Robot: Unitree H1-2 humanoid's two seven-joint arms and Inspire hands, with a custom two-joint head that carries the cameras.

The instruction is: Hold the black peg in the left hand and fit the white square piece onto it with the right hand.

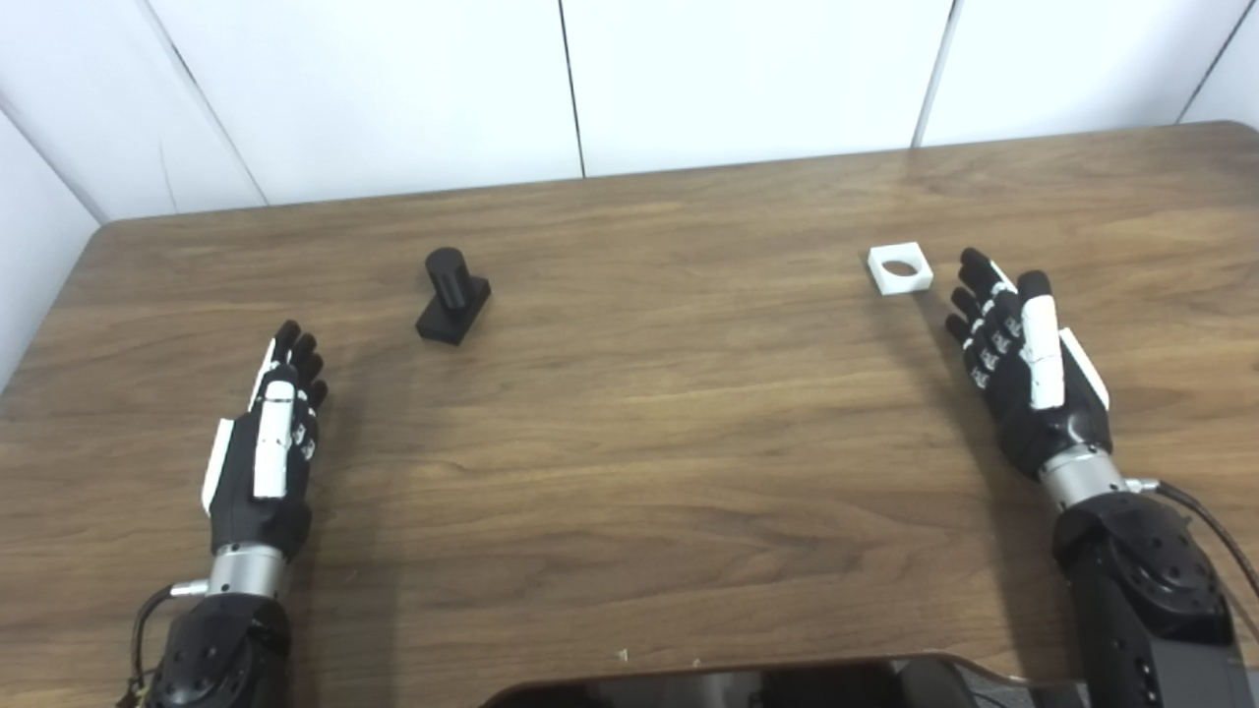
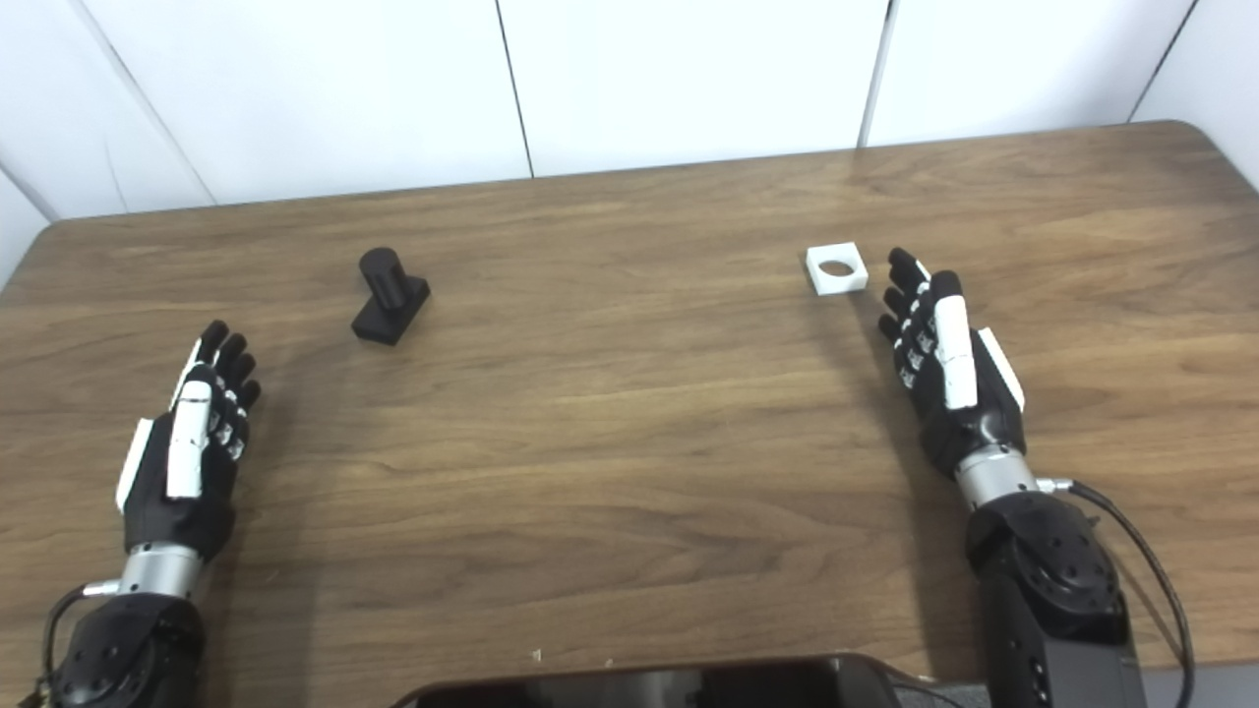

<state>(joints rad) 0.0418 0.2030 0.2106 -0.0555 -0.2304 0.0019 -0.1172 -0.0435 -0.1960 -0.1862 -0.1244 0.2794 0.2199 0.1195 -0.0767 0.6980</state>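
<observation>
The black peg [image 1: 452,295], a short cylinder on a rectangular base, stands on the wooden table [image 1: 669,413] left of centre. The white square piece [image 1: 900,267] with a round hole lies flat at the right. My left hand [image 1: 270,438] is open and empty, fingers stretched out, below and left of the peg and well apart from it. My right hand [image 1: 1023,359] is open and empty, its fingertips [image 1: 974,264] just right of the white piece, not touching it.
White wall panels [image 1: 689,79] stand behind the table's far edge. A dark rounded part of the robot's body [image 1: 748,683] shows at the bottom edge. The table's left corner is rounded, near the wall.
</observation>
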